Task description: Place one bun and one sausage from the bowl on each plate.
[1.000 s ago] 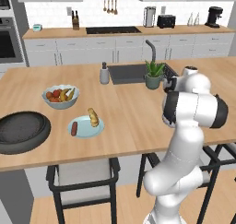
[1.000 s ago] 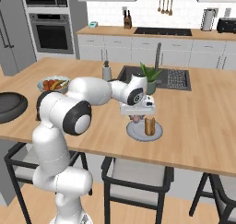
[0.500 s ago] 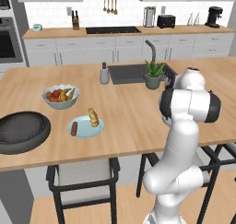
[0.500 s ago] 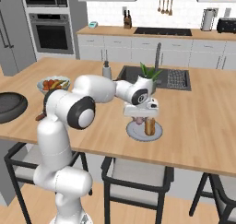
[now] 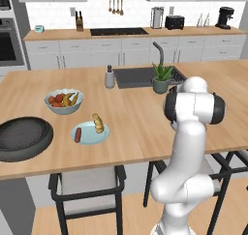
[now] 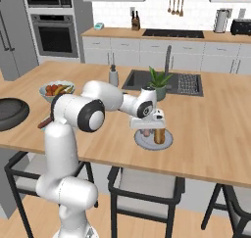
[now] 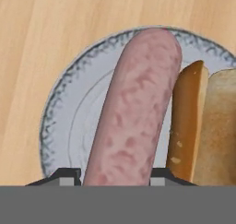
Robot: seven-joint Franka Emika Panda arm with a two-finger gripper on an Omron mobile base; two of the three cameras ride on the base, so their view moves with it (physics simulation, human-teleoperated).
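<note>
My gripper (image 7: 114, 176) is shut on a pink sausage (image 7: 133, 103), which hangs just over a pale plate with a blue-grey rim (image 7: 60, 108). A golden-tan bun (image 7: 207, 126) stands on that plate right beside the sausage. From the right base camera the gripper (image 6: 146, 132) hovers at the left part of this plate (image 6: 166, 143), with the bun (image 6: 159, 135) upright on it. The other plate (image 5: 90, 137) holds a sausage (image 5: 78, 135) and a bun (image 5: 98, 123). The dark bowl (image 5: 22, 138) sits at the counter's left end.
A pale bowl of fruit (image 5: 63, 101) stands behind the left plate. A soap dispenser (image 5: 110, 77), the sink (image 5: 140, 77) and a potted plant (image 5: 162, 78) lie at the back of the island. Stools stand below the counter's front edge.
The hand has shifted a little over the right plate, with the sausage still in its grip. Nothing else has moved.
</note>
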